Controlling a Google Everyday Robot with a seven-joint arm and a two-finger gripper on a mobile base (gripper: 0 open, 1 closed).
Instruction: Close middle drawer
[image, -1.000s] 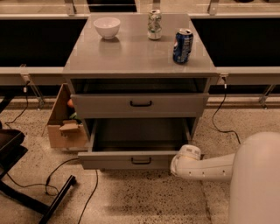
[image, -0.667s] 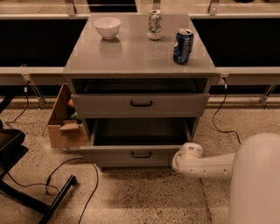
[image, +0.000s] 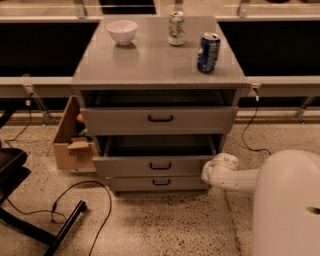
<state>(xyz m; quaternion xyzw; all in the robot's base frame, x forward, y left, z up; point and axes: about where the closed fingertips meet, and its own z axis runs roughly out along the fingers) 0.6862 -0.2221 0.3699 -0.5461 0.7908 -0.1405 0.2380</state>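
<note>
While the middle drawer (image: 130, 166) stands partly open, set between the top drawer (image: 115, 120) and the bottom drawer (image: 132, 184) of the grey cabinet (image: 150, 62), the robot's gripper (image: 210, 172) sits against the right end of its front. Whether the gripper is spread or closed cannot be told. A clean finish likely calls for a straight push toward the far side, level with the black bar handle (image: 160, 165), so the tray does not skew. Compared with a second earlier, the front sits farther in, the bottom drawer's face has come into view, and the gripper has followed.
</note>
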